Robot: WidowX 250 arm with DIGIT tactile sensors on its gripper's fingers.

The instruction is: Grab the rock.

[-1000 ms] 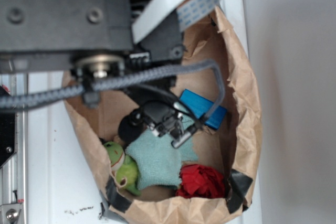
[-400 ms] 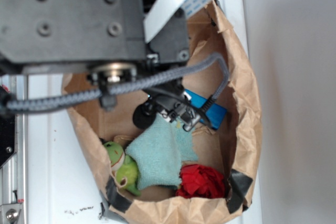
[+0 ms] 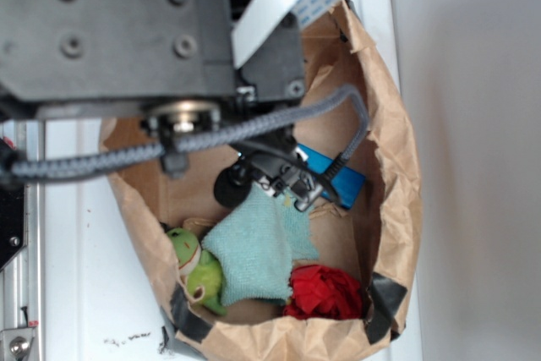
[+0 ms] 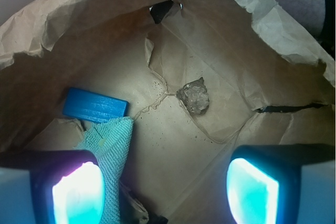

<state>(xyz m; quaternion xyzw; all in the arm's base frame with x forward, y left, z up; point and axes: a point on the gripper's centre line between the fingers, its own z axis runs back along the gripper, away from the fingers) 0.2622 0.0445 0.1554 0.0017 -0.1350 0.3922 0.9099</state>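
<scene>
Brown paper bag [image 4: 105, 19] walls surround the rock [image 4: 193, 96], which lies alone on the creased floor. The gripper [image 4: 164, 187] is held above it, fingers spread wide and empty, ready to straddle it.

In the exterior view the arm [image 3: 118, 40] hides the rock, and the blue block [image 3: 338, 177] shows only partly.

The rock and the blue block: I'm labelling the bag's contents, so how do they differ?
The rock is grey-brown, rough and irregular; the blue block is bright blue, ridged and rectangular. The rock is smaller than the block. The rock lies apart on bare paper, while the block lies against the teal cloth. Both rest on the floor of the paper bag.
</scene>
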